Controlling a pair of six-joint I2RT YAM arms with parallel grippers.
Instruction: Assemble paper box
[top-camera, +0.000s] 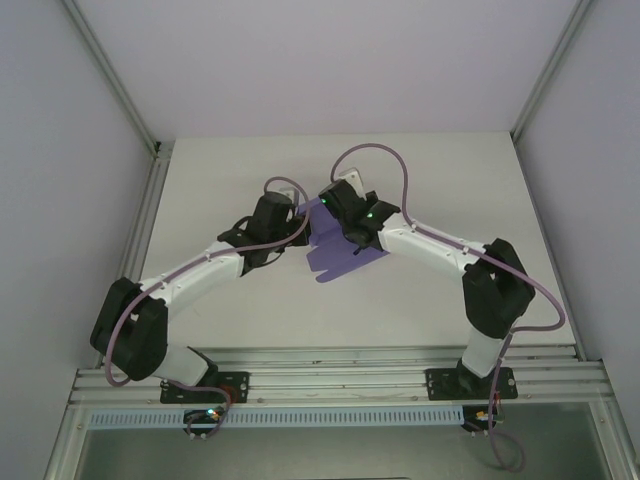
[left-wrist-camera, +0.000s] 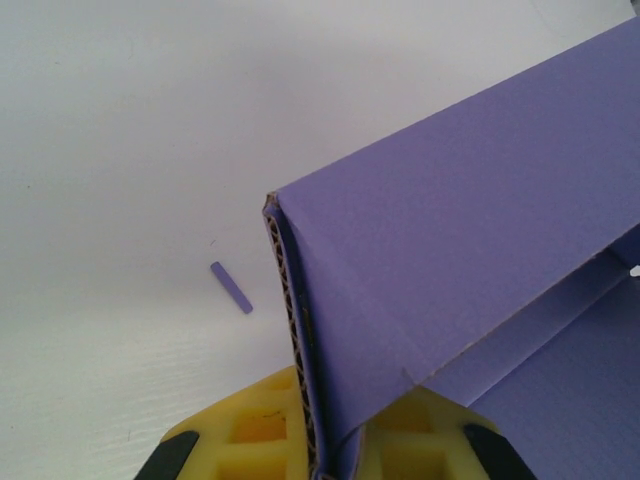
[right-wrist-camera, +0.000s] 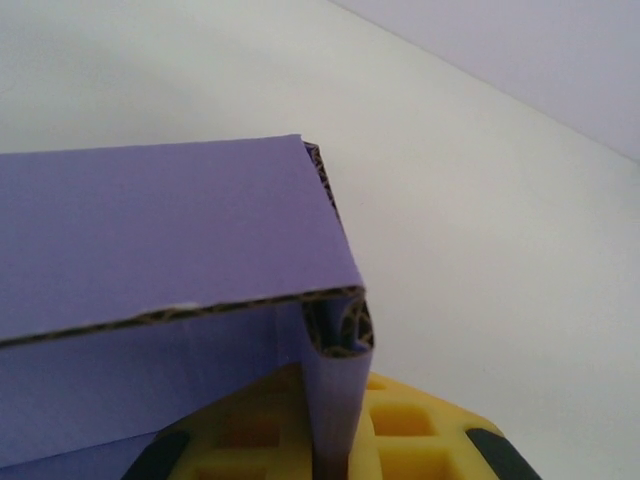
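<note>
The paper box (top-camera: 340, 258) is found near the middle of the white surface (top-camera: 230, 170), where the two arms meet. In the left wrist view, a folded, double-layered wall of the box is clamped edge-on between the yellow pads (left-wrist-camera: 240, 445) of the left claw (left-wrist-camera: 322, 445). In the right wrist view, a folded corner of the card is pinched likewise by the right claw (right-wrist-camera: 335, 435). From above, part of the sheet appears to lie flat on the surface, though much is hidden by the arms. A small purple scrap (left-wrist-camera: 231, 287) is seen lying on the surface near the left claw.
</note>
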